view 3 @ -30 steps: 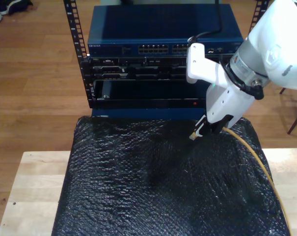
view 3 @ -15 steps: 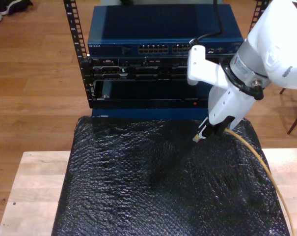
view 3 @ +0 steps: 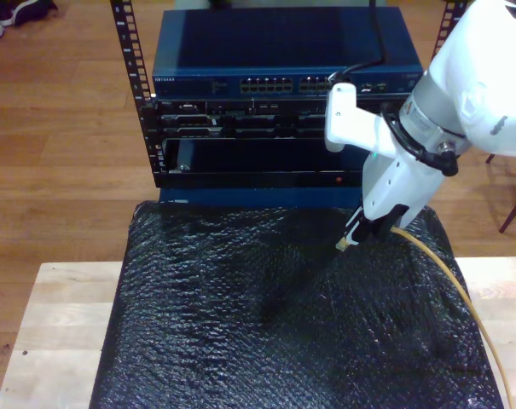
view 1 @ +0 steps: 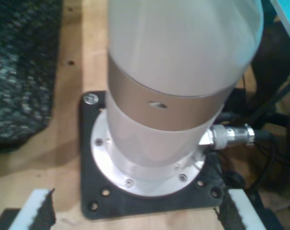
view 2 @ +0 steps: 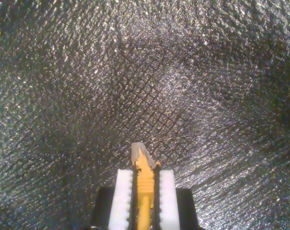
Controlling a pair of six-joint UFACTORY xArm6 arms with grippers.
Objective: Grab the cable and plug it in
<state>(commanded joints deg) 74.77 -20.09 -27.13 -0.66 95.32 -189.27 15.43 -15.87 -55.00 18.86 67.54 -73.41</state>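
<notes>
My second gripper (view 2: 145, 184) is clenched on the cable (view 2: 145, 191), just behind its clear plug (view 2: 139, 152). The two white ribbed fingers (view 2: 123, 199) press the yellow-orange cord from both sides, and the plug sticks out past the fingertips. Beneath it lies the black mat (view 2: 135, 72), a crinkled, shiny sheet; the plug hangs above it and I cannot tell whether it touches.

In the exterior view, my second gripper (view 3: 356, 235) hangs over the far right part of the mat (view 3: 240, 324), tilted down and toward the view's left. The plug (view 3: 342, 244) points down-left, near the mat's far edge. From the gripper the cable (view 3: 458, 290) runs in a long curve toward the near right, over the mat's right edge and out of the frame at the view's lower right.

Beyond the mat stands the rack (view 3: 275, 102), with a blue switch (view 3: 283, 51) on top and a row of ports (view 3: 266, 84) along its front. The plug is well apart from those ports, lower and nearer. The mat covers a pale wooden table (view 3: 61, 315).

The first wrist view looks at a white arm base (view 1: 173, 81) bolted to a black plate (view 1: 94, 196) on the wood. The toothed finger (view 1: 37, 211) of my first gripper (view 1: 135, 218) stands far from its mate, so the claw is released and grasps nothing.
</notes>
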